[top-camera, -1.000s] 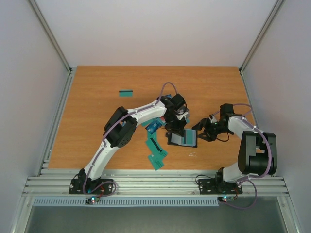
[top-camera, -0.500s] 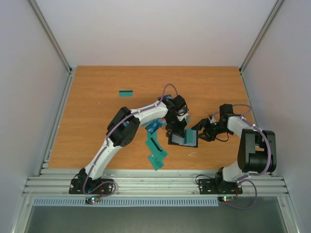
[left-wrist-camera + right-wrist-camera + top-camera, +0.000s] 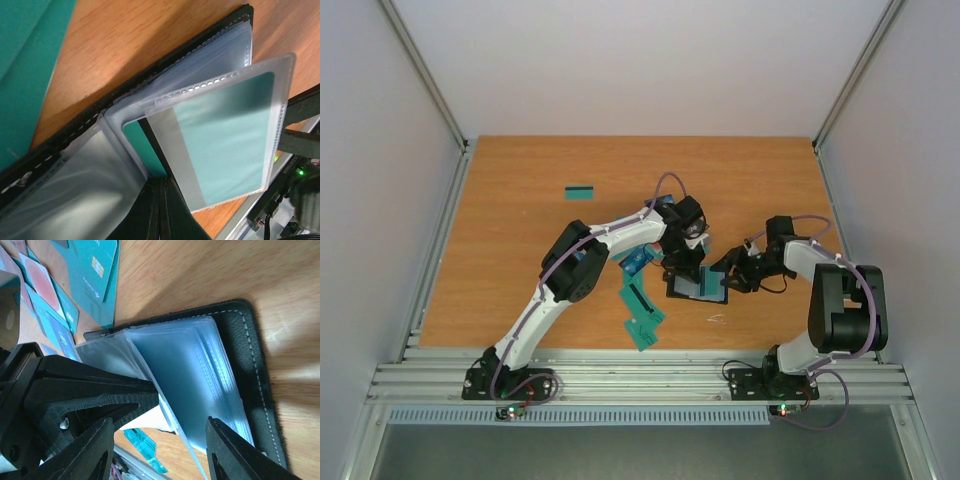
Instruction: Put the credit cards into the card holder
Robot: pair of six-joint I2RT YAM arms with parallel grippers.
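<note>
The black card holder (image 3: 700,287) lies open on the table, its clear sleeves fanned up. My left gripper (image 3: 683,268) is shut on the near end of a teal credit card with a black stripe (image 3: 146,150); the rest of it sits inside a frosted sleeve (image 3: 225,135). The fingers (image 3: 162,212) are pressed together over the middle of the open holder. My right gripper (image 3: 728,279) is open at the holder's right side; its fingers (image 3: 95,450) straddle the raised sleeves (image 3: 190,375) above the black cover (image 3: 255,380). Loose teal cards (image 3: 642,308) lie left of the holder.
A single teal card (image 3: 580,192) lies far left at the back. A blue card (image 3: 636,260) sits under the left arm. Teal cards (image 3: 95,275) and a red one (image 3: 37,280) show behind the holder. The left gripper's body (image 3: 65,400) crowds the right gripper.
My right gripper has moved slightly left, closer onto the holder's right edge. The left gripper and its card have barely moved.
</note>
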